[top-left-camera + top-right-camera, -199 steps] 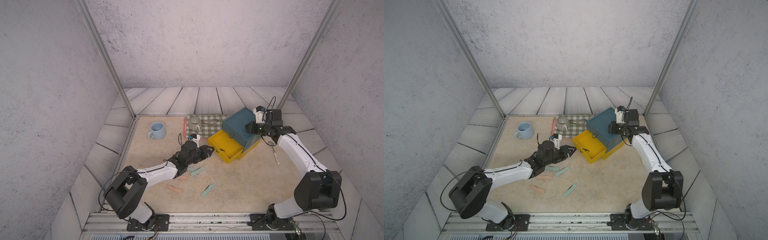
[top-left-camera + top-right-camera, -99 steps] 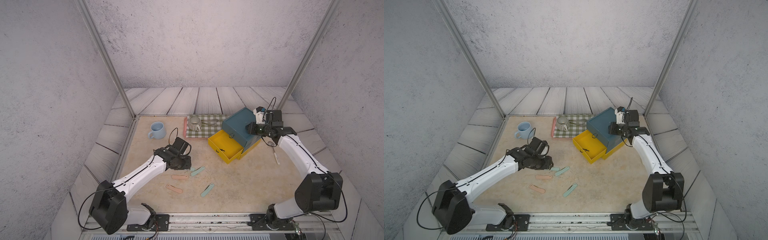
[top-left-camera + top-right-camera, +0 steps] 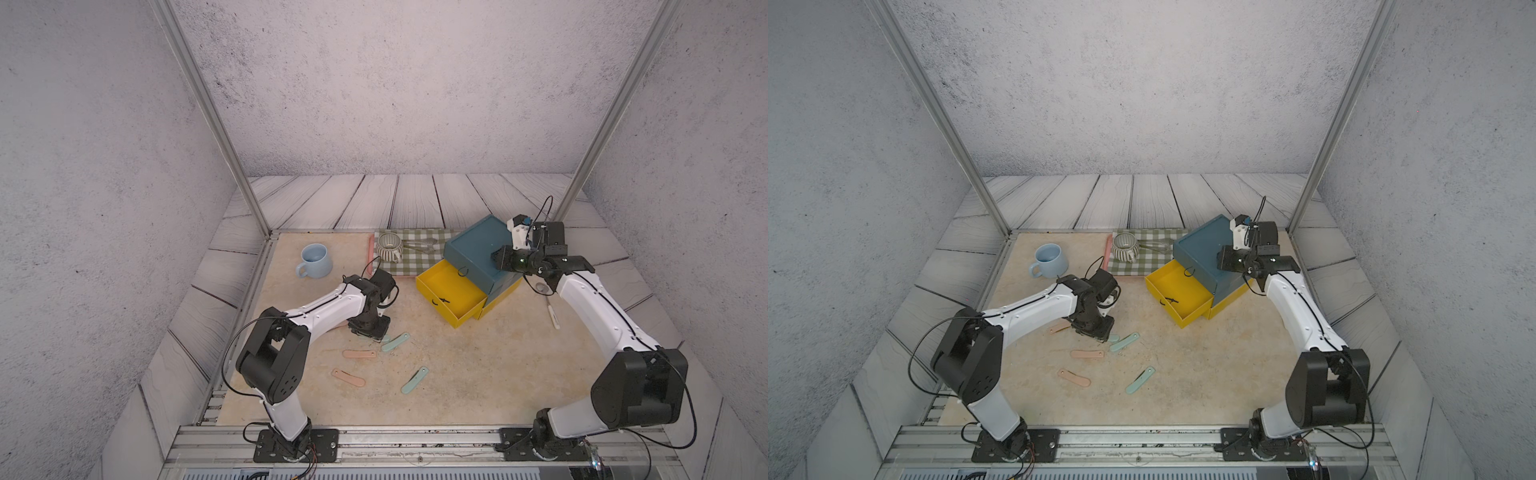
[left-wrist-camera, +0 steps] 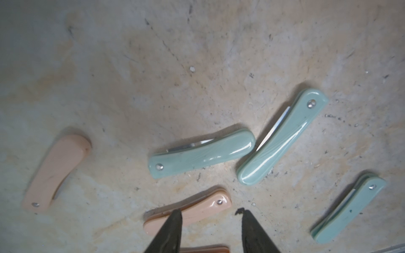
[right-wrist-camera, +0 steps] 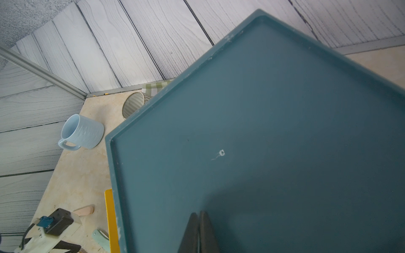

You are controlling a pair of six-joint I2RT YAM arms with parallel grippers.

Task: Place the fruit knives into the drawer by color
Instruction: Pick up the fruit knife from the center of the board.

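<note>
left tool (image 4: 210,213) half-spread, empty, over pink knife (image 4: 197,209): square across its width, drop, then pinch. right tool (image 5: 199,215) closed, empty, resting on drawer chest (image 5: 241,131).

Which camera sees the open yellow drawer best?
Both top views: the whole open yellow drawer shows there, walls and inside. The right wrist view catches only a thin edge of it. The left wrist view shows none of it.

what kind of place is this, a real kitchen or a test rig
Probably a robot test cell, not a kitchen: two arms bolted to an aluminium rail, printed wall panels in a metal frame, props like a blue mug.
</note>
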